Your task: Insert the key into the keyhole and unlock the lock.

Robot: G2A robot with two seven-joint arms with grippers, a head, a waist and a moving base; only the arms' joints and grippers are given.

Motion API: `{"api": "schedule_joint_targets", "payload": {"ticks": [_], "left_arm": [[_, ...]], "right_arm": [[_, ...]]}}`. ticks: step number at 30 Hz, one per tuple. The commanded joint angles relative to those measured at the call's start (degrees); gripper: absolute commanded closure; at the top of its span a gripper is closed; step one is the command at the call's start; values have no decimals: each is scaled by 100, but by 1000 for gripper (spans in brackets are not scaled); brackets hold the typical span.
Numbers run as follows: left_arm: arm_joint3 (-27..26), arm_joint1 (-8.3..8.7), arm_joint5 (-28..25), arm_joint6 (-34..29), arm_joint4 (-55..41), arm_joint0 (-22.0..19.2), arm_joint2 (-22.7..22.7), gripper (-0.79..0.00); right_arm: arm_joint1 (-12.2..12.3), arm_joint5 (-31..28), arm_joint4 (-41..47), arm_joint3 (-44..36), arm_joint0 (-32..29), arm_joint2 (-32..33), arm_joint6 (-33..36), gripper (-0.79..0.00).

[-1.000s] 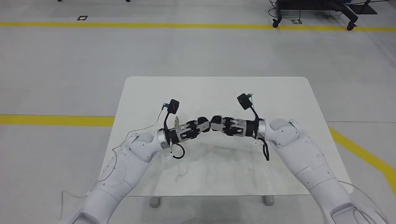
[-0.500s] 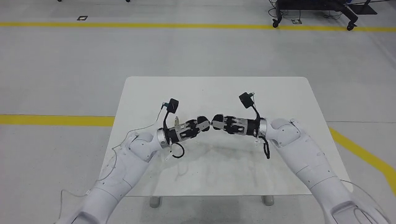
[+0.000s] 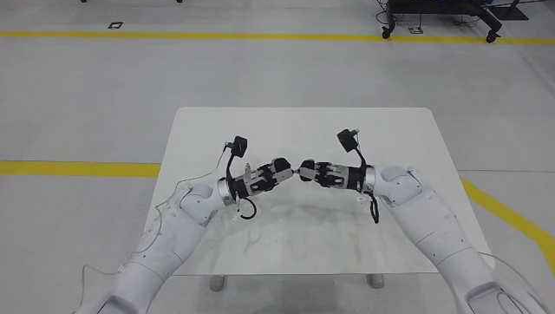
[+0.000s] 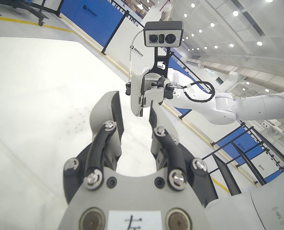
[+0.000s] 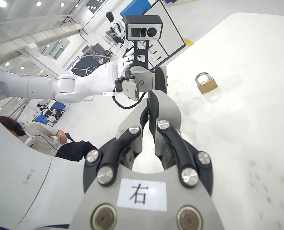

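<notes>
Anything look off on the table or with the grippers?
Nothing damaged or spilled. One oddity: the padlock stands alone on the table, held by neither gripper. The left gripper is open and empty, facing the right gripper, shut on what looks like the key.

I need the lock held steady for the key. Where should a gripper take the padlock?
Take the padlock by the two side faces of its brass body, coming from above: it seems to stand upright on the table, and this leaves the shackle free.
</notes>
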Motion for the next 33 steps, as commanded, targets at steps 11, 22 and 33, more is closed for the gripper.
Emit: {"api": "schedule_joint_targets", "payload": {"ticks": [11,22,33], "left_arm": [[-1053,368,0,823,843,615,-1043,-785],[-1815,452,1151,1063,2472,887,-1398,-785],[-3879,678,3737,85,5605,2285,-1917,-502]], "right_arm": [[221,-179,88,-154,-393,839,-606,0],[221,-179,88,-154,-393,839,-606,0],[221,-179,88,-154,-393,839,-606,0]]}}
